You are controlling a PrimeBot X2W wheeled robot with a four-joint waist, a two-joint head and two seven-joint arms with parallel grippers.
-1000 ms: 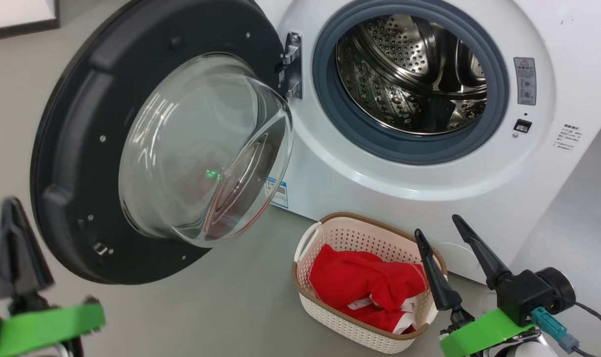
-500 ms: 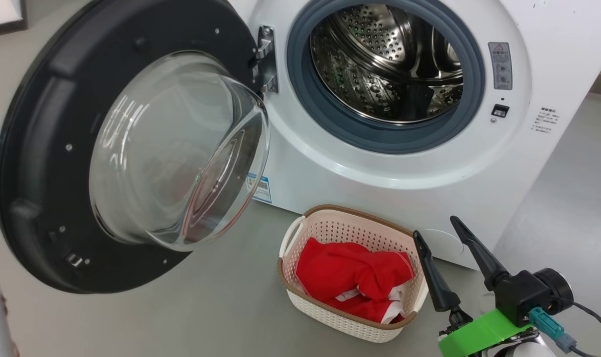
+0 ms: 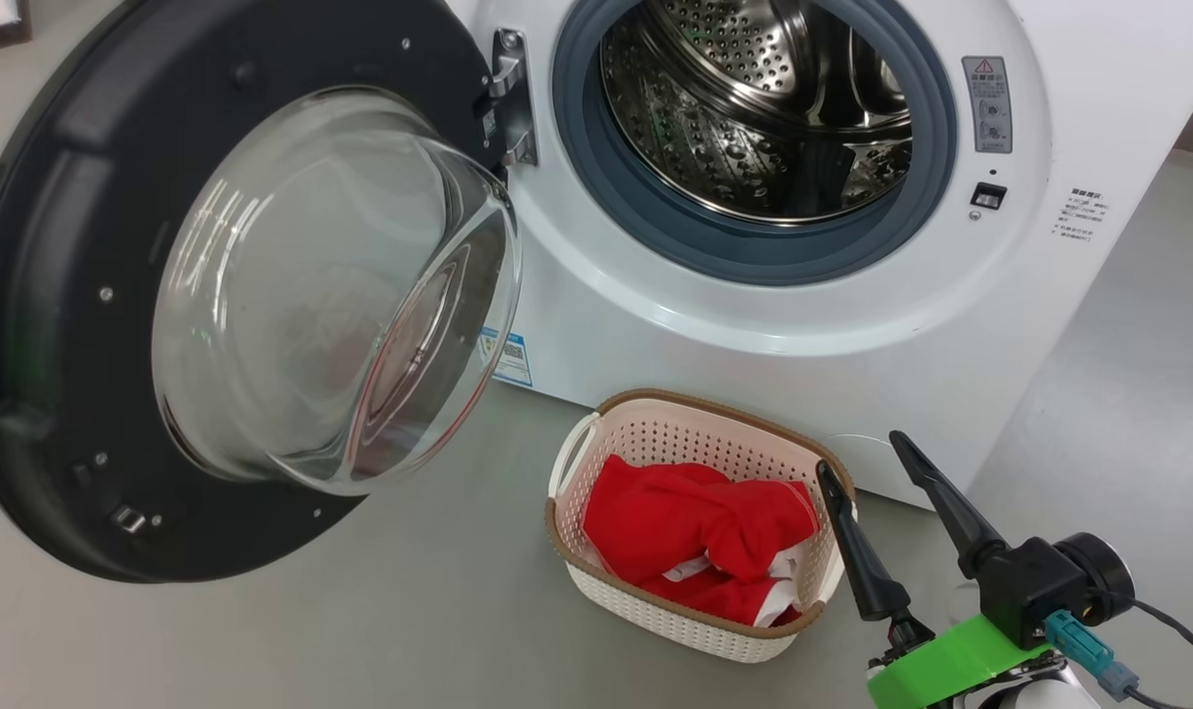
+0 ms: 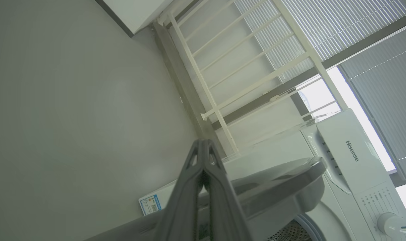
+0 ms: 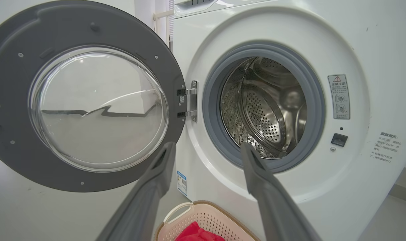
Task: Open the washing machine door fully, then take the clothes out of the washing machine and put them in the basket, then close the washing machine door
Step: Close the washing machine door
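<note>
The clothes [image 3: 695, 527] lie in the basket [image 3: 675, 620], so the right tool [image 3: 857, 455] gapes empty and the left tool [image 4: 203, 147] is pinched shut on nothing.

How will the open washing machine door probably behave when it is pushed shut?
The washing machine door would probably swing as one rigid piece, since it hangs on a metal hinge. Its thick rim and bulging glass bowl suggest some weight. The smooth glass may be slippery, so pushing the rim seems safer.

Our right jaws stand wide apart at the head view's lower right, long dark fingers [image 3: 852, 542] pointing up, empty. Our left jaws are pressed together, fingers [image 4: 186, 190] touching, empty.
</note>
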